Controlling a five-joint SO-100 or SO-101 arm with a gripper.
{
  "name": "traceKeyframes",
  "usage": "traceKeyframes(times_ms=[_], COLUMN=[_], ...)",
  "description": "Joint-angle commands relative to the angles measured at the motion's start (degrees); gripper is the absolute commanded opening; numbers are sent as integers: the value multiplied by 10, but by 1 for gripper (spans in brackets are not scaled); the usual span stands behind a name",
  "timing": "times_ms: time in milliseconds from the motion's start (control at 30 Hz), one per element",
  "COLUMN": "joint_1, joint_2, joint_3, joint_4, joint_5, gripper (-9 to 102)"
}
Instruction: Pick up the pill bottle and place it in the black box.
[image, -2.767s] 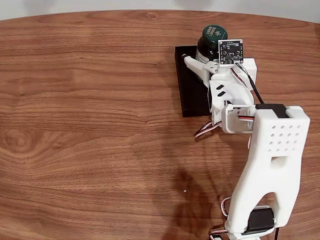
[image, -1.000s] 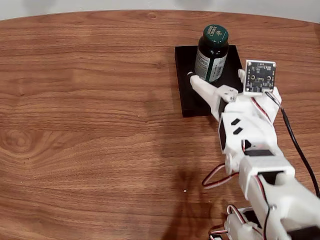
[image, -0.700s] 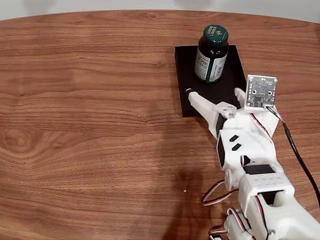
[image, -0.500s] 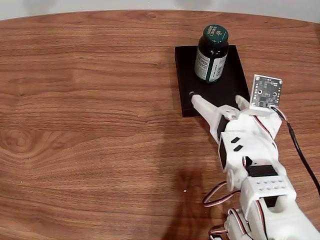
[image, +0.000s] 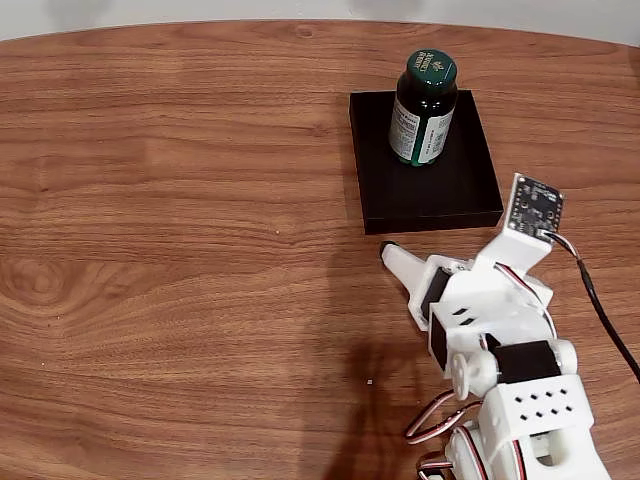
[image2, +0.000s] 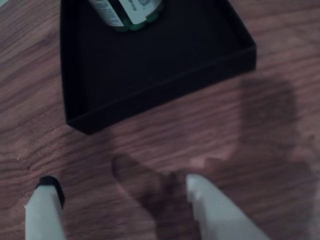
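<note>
Fixed view: a small dark green cylindrical pill bottle (image: 424, 108), with a green screw cap printed in white and a white-and-green paper label, stands upright inside the shallow matte black rectangular box (image: 440, 195), in the far half of the box. The box rests on a brown wood-grain table (image: 180, 240), toward its far right area. The white two-finger gripper (image: 440, 250) hangs over bare wood on the near side of the box, clear of its near wall, with nothing between its fingers. One pointed white finger with a dark tip (image: 405, 268) reaches left toward the table's middle. A small circuit board (image: 537, 200) sits on the gripper's right side, and the white arm (image: 520, 400) runs down to the lower right edge.

Wrist view: the two fingertips (image2: 45, 205) stand well apart over the wood, empty, the left one dark-tipped. Beyond them lies the near corner of the black box (image2: 165, 85), and the bottom of the pill bottle (image2: 127, 12) shows at the top edge, resting on the box floor.
</note>
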Motion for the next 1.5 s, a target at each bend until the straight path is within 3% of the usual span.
traceKeyframes(times_ms=[0,467,967,1067,1467], joint_1=[17,5,-8,-6,-7], joint_2=[20,110,216,230,290], joint_3=[-9,-9,-9,-9,-9], joint_4=[18,174,281,294,380], joint_5=[-51,-142,-207,-218,-193], gripper=[27,21,10,4,0])
